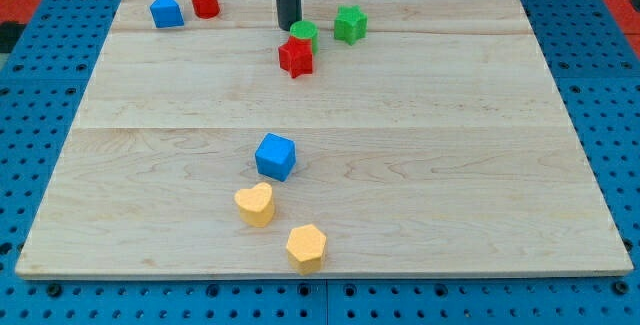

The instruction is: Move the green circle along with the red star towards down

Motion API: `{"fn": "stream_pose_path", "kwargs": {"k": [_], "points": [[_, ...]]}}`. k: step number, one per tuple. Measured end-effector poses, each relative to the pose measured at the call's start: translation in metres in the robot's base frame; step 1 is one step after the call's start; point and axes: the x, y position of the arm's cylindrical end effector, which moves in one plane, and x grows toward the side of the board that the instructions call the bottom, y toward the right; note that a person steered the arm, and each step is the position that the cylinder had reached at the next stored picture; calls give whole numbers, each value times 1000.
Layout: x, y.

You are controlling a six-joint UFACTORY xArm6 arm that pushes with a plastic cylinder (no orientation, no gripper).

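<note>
Standing my tip (289,27) at view's top, just behind green circle (303,33), so downward push would drive it into red star (296,57) touching below. No hand fitted; rod grasped nothing. Green star (350,24) sat clear, right.

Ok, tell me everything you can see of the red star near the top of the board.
The red star is a small, solid-looking block, glossy red with pointed lobes, lying flat on the wooden board near the view's top centre. The green circle sits right against its upper edge, apparently touching. My tip stands just above and left of that circle, not touching the star. The green star lies apart, upper right.
</note>
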Motion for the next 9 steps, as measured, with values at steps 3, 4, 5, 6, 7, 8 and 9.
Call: {"fn": "stream_pose_path", "kwargs": {"k": [3,4,5,6,7,8,9], "points": [[42,60],[40,70],[40,102],[44,122],[59,128],[78,138],[79,104]]}}
